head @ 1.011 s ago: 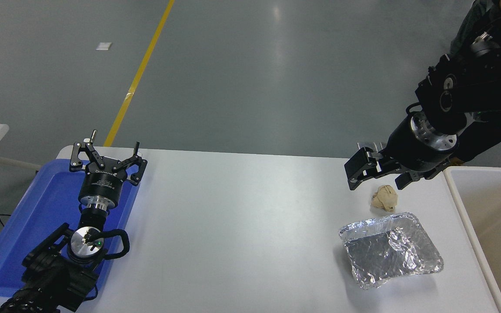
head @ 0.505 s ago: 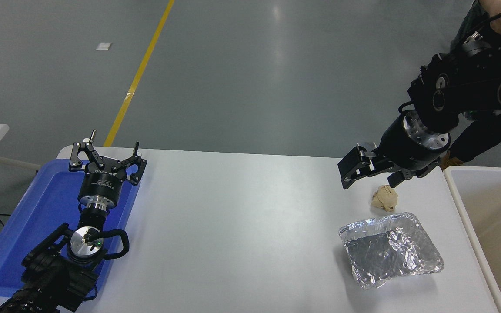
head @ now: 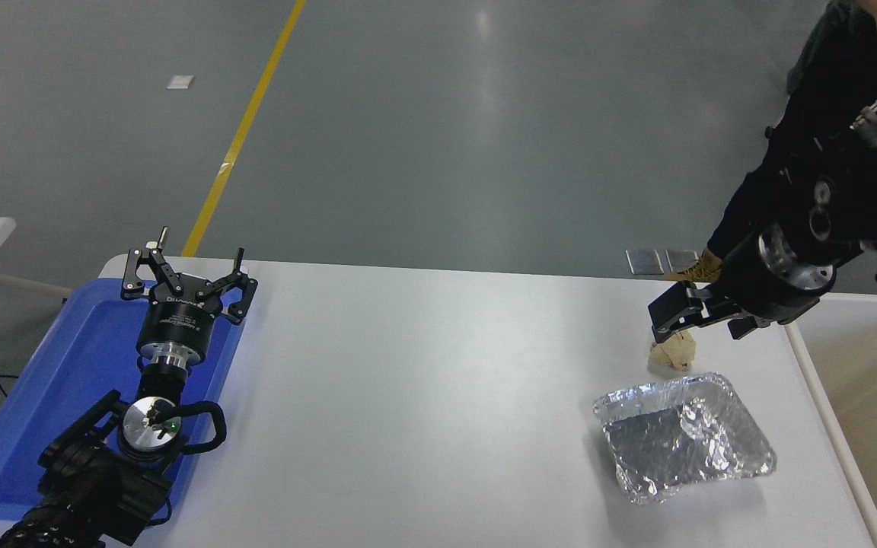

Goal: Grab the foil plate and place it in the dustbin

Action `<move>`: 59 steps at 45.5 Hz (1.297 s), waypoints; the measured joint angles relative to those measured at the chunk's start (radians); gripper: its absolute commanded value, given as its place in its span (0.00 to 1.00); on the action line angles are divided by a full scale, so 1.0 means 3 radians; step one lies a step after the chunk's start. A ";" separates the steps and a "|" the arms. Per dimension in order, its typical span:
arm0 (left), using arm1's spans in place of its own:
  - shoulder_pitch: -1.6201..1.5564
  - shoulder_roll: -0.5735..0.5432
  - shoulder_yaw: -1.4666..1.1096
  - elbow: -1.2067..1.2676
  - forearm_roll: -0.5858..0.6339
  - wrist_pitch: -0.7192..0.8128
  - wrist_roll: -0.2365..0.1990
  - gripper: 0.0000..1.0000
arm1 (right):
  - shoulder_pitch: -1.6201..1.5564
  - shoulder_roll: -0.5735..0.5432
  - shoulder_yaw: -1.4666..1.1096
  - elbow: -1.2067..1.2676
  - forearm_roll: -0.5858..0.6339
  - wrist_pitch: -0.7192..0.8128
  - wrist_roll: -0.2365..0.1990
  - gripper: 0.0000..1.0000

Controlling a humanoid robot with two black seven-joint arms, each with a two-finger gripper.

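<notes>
My arms are all black, chunky segmented housings. The left hand (head: 186, 280) sits on a round black cylinder with small white lettering, then a shiny silver collar under it, and the wrist below has a polished metal disc with a tiny green light plus a black cable looped round it. Fingers (head: 136, 268) are skeletal linkage bars with visible pivots. My right hand (head: 701, 316) has the same black drum and silver ring, blockier black pads.

Right end effector (head: 701, 318) now farther right and lower, over the paper ball (head: 674, 352), nearer the dustbin (head: 865, 365).
</notes>
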 measured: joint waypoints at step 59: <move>0.0000 0.0000 0.0001 0.0000 0.0000 0.0000 0.0000 1.00 | -0.2065 -0.0334 0.0618 -0.1269 -0.0785 -0.1091 -0.0016 0.84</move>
